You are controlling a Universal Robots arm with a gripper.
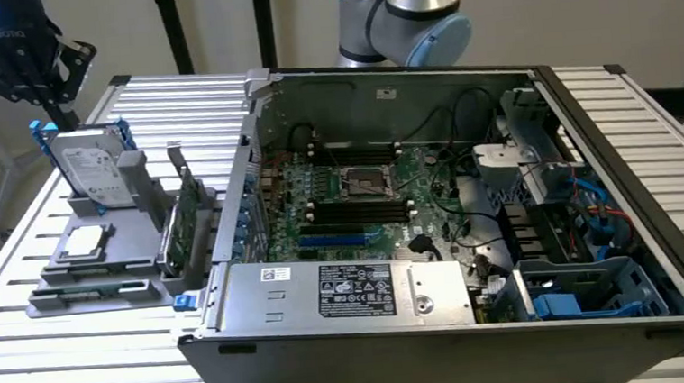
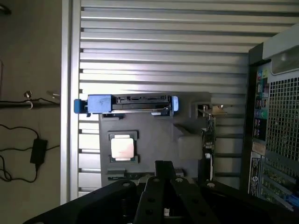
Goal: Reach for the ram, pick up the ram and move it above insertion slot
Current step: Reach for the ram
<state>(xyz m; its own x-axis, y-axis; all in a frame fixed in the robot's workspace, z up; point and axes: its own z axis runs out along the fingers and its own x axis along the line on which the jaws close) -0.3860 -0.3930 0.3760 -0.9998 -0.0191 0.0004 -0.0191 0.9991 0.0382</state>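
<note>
exterior view: gripper above the parts holder, ram lying in it

the gripper [image 1: 56, 89] hangs at the exterior view's upper left, over the back edge of the grey parts holder [image 1: 142, 260] that sits on the slatted table [image 1: 39, 348]. whether it is set wide or narrow, i cannot tell. the ram [image 1: 93, 287] lies flat in the holder's front groove, well apart from the gripper. behind the ram sits a square processor [image 1: 86, 244], behind that a hard drive [image 1: 91, 168] stands upright in a blue frame, and an expansion card [image 1: 188, 225] stands on edge beside the open computer case [image 1: 449, 347]. inside the case, the dark memory slots [image 1: 361, 210] lie on the motherboard [image 1: 426, 172] below the processor socket. in the wrist view the gripper [image 2: 163, 170] looks down over the holder [image 2: 159, 135], with the processor [image 2: 124, 148] and hard drive [image 2: 133, 103] beyond it.
</note>
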